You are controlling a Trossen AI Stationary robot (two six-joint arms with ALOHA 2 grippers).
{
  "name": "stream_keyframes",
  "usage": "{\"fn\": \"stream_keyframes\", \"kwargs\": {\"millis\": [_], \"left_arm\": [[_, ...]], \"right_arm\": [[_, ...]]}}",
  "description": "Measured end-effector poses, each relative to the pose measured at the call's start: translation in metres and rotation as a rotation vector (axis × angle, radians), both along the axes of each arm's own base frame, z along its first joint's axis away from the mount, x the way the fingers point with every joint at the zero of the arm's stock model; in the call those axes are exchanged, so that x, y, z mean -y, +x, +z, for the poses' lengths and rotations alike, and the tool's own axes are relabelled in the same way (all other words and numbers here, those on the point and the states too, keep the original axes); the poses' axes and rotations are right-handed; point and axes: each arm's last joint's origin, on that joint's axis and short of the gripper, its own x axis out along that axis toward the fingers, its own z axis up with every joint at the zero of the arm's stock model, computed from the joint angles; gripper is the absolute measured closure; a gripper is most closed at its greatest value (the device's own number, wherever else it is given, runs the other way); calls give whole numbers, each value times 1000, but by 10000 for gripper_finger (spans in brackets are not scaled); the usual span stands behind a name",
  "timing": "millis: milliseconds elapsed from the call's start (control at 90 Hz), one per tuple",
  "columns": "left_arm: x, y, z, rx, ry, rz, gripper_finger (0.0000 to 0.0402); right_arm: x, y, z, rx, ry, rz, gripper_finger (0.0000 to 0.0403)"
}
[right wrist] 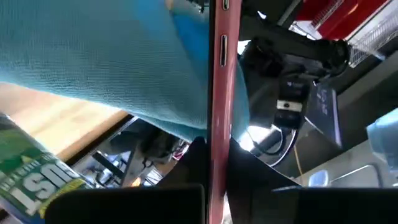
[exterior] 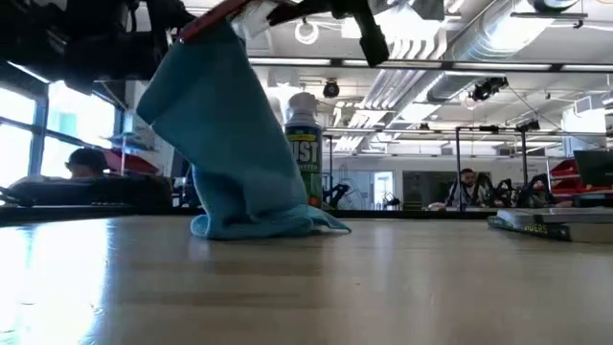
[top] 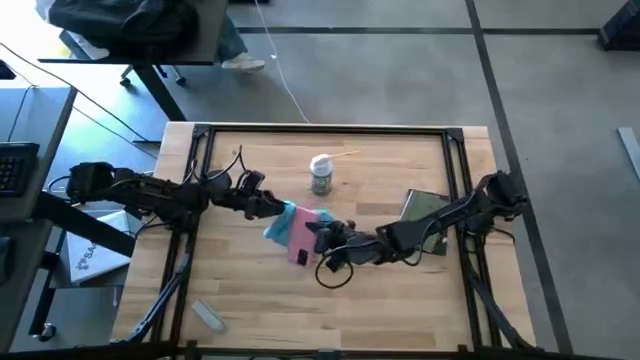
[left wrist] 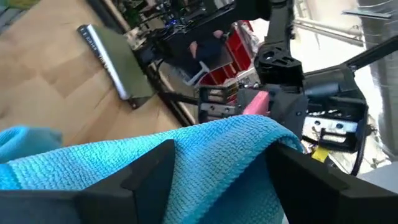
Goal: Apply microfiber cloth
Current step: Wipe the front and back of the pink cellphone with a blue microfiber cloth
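Observation:
The light-blue microfiber cloth (top: 279, 222) hangs at the table's middle from my left gripper (top: 272, 208), which is shut on it. Its lower end (exterior: 257, 226) rests bunched on the wood. Next to it my right gripper (top: 322, 236) is shut on a pink phone (top: 300, 238), held in the air against the cloth. In the right wrist view the phone (right wrist: 217, 74) shows edge-on with the cloth (right wrist: 93, 56) draped beside it. In the left wrist view the phone (left wrist: 255, 102) peeks out behind the cloth (left wrist: 211, 155). My left gripper pinches the cloth's upper part (left wrist: 217, 146) between its two fingers (left wrist: 149, 177), coming roughly level from the table's left. The cloth is bunched over the fingers in several layers. It hangs slack below, its lower end on the table. My right gripper pinches the pink phone between its two fingers (right wrist: 194, 163), one on each flat face, near one end (right wrist: 217, 146). The fingers come from the table's right. The phone is lifted clear of the table, with the cloth against one face.
A dust spray can (top: 321, 176) stands upright just beyond the cloth. A flat grey-green book (top: 424, 212) lies under the right arm, at the table's right. A small white object (top: 208, 315) lies near the front left corner.

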Motion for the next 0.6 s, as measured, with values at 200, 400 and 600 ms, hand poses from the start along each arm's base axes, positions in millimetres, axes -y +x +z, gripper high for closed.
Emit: {"fn": "stream_keyframes", "kwargs": {"millis": [200, 400, 600], "left_arm": [[7, 3, 5, 14, 3, -53, 172], [12, 3, 4, 17, 62, -34, 172], [6, 2, 3, 40, 206, -108, 172]], "right_arm": [[7, 15, -9, -36, -54, -8, 402], [8, 22, -9, -20, -61, 10, 402], [2, 20, -6, 38, -28, -17, 402]]}}
